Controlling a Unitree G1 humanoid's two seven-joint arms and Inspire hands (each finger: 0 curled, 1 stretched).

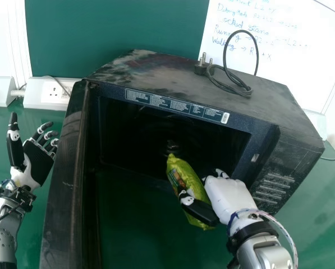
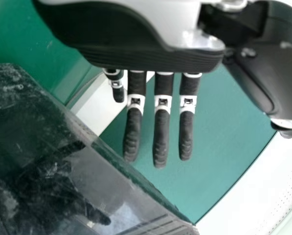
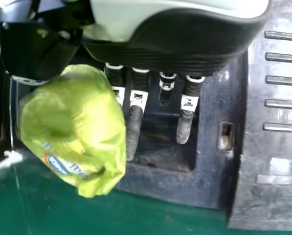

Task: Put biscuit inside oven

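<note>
In your head view, a green table (image 1: 319,216) spreads low. Behind it you have a green panel (image 1: 116,28), between a white panel (image 1: 3,45) on the left and a whiteboard (image 1: 293,67) with blue handwriting (image 1: 248,27) on the right. Toward your left sits a white socket (image 1: 55,91).

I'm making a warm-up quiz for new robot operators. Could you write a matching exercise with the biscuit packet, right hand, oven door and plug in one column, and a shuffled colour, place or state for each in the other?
Column 1
1. biscuit packet
2. right hand
3. oven door
4. plug

Column 2
A. swung open
B. on top of the oven
C. yellow-green
D. curled round the packet

Right pairs: 1-C, 2-D, 3-A, 4-B
</note>
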